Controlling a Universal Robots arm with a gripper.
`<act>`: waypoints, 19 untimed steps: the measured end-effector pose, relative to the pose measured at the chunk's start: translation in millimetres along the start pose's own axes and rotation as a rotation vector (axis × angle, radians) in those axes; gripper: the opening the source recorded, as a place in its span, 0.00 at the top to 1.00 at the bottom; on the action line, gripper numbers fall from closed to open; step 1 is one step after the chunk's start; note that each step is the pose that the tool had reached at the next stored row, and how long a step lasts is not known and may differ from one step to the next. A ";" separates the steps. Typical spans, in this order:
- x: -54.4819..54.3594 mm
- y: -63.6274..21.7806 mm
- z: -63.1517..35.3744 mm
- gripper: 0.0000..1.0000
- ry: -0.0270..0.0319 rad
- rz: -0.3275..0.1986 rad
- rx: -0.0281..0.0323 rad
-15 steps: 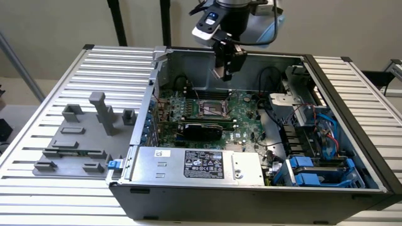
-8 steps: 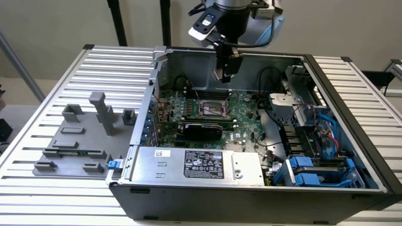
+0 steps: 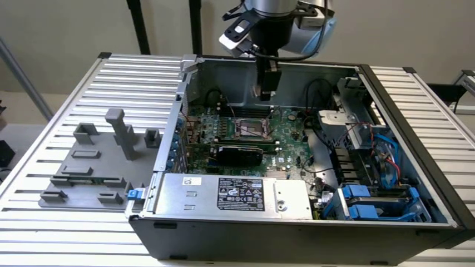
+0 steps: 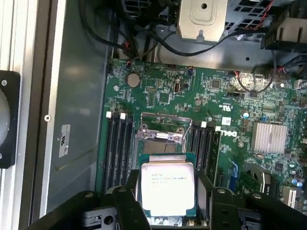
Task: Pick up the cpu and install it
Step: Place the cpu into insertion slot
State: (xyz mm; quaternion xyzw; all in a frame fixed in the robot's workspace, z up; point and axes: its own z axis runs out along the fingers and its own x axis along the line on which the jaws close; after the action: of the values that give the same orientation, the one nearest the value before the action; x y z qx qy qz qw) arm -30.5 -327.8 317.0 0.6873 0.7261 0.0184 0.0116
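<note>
The cpu (image 4: pixel 168 184) is gripped at its two side edges by the pincer (image 4: pixel 168 192), whose jaws are part-closed on it, with the silver top showing. It hangs inside the case (image 3: pixel 297 236), just beside the open socket (image 4: pixel 162 134) on the motherboard (image 4: pixel 206 96). Grey fixture blocks (image 3: pixel 97 161) stand well apart from the socket, outside the case on the surface (image 3: pixel 67 105).

Counts: 1 computer case (image 3: pixel 297 233), 1 motherboard (image 4: pixel 163 96), 1 socket (image 4: pixel 163 132), 1 cpu (image 4: pixel 168 189), 1 gripper (image 3: pixel 266 95), 1 power supply (image 3: pixel 237 194), 1 finned heatsink (image 4: pixel 269 138), 1 coin cell (image 4: pixel 133 80), 1 grey fixture plate (image 3: pixel 82 172), 1 desk (image 3: pixel 44 233). Memory slots (image 4: pixel 117 143): several.
</note>
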 end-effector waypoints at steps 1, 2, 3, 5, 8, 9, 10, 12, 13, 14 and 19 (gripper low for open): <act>0.0 -0.1 1.5 0.45 -0.0007 0.018 -0.0002; 0.0 -0.1 3.3 0.45 -0.0014 0.036 -0.0004; 0.0 -0.2 5.1 0.45 -0.0021 0.055 -0.0006; -0.1 -0.4 8.7 0.45 -0.0037 0.087 -0.0007; 0.2 -5.3 14.1 0.45 -0.0055 0.103 -0.0009; 0.4 -8.8 15.7 0.45 -0.0056 0.103 -0.0011; 0.6 -11.9 17.3 0.45 -0.0056 0.104 -0.0014; 0.7 -13.4 21.0 0.45 -0.0055 0.104 -0.0020; 0.7 -13.5 22.8 0.45 -0.0055 0.103 -0.0022; 0.7 -13.5 24.6 0.45 -0.0055 0.103 -0.0024; 0.9 -14.0 33.7 0.45 -0.0056 0.103 -0.0027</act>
State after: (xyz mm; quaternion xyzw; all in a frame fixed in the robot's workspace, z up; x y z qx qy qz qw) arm -43.1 -327.3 282.8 0.7240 0.6895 0.0180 0.0136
